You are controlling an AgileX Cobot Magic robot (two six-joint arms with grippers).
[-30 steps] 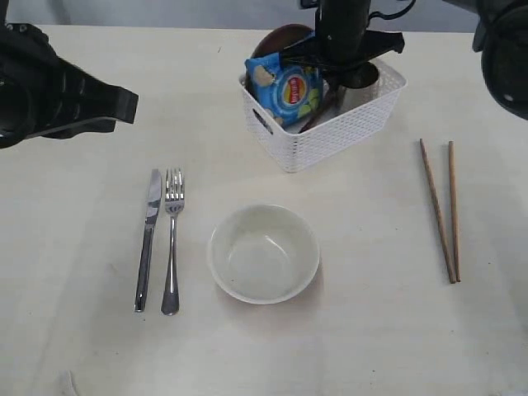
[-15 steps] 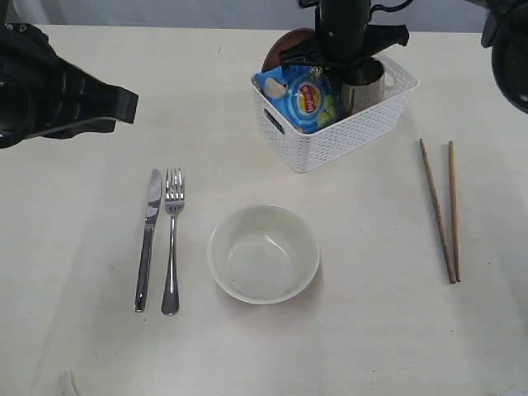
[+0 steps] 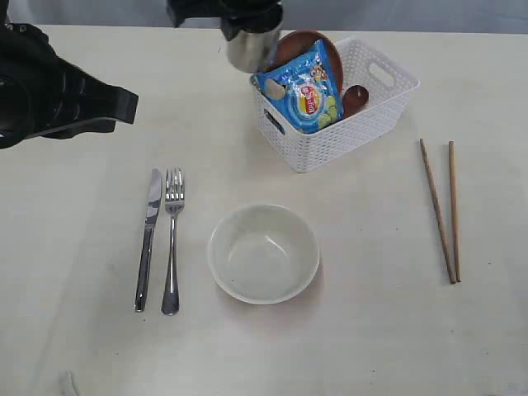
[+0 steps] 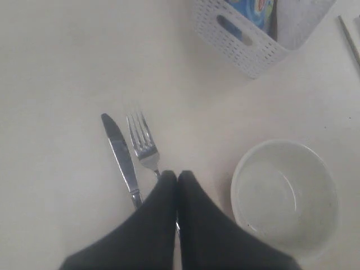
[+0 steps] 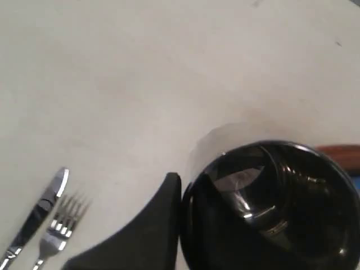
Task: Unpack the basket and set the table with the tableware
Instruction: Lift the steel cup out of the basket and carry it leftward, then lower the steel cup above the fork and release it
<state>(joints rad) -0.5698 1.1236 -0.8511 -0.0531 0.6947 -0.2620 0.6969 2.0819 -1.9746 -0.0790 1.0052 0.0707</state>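
My right gripper (image 3: 247, 18) is shut on the wall of the shiny steel mug (image 3: 250, 49) and holds it in the air, just left of the white basket (image 3: 363, 124). In the right wrist view one finger (image 5: 163, 219) presses the outside of the mug (image 5: 270, 208). The brown plate (image 3: 301, 45), the wooden spoon (image 3: 355, 97) and a blue snack bag (image 3: 307, 91) are in the basket. On the table (image 3: 371, 330) lie the knife (image 3: 148, 239), fork (image 3: 172, 239), cream bowl (image 3: 262, 253) and two chopsticks (image 3: 445, 210). My left gripper (image 4: 177, 175) is shut and empty, above the knife (image 4: 121, 157) and fork (image 4: 143, 143).
The left arm (image 3: 58, 95) hangs over the table's left side. The bowl (image 4: 284, 194) and a basket corner (image 4: 253, 39) also show in the left wrist view. The table's far edge runs just behind the basket.
The right gripper has lifted the mug out of the basket and carried it left. The basket slid a little right at first, then stayed. The left arm has not moved.
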